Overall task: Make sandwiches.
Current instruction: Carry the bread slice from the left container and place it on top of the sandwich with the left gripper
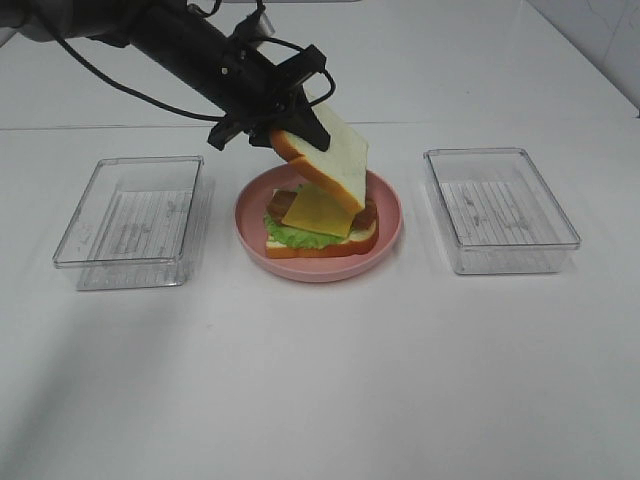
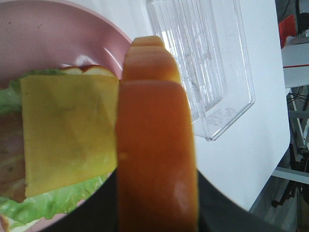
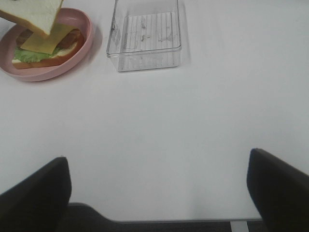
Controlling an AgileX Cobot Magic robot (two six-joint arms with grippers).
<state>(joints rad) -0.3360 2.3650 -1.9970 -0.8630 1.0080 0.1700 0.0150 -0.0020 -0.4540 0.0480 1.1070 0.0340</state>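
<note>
The left gripper (image 1: 283, 128) has its jaws clamped on the crust edge of the top bread slice (image 1: 328, 160), which hangs tilted over the half-built sandwich (image 1: 318, 225) on the pink plate (image 1: 385, 240). Released at that slant, the slice could land askew, nudge the cheese square (image 1: 318, 211) sideways or slide off. The right gripper (image 3: 159, 193) waits apart, jaws wide. Count: two bread slices, one cheese, one lettuce layer (image 1: 290, 232), one meat strip (image 1: 367, 213), one plate, and two clear trays (image 1: 130, 215) on the counter (image 1: 320, 380).
</note>
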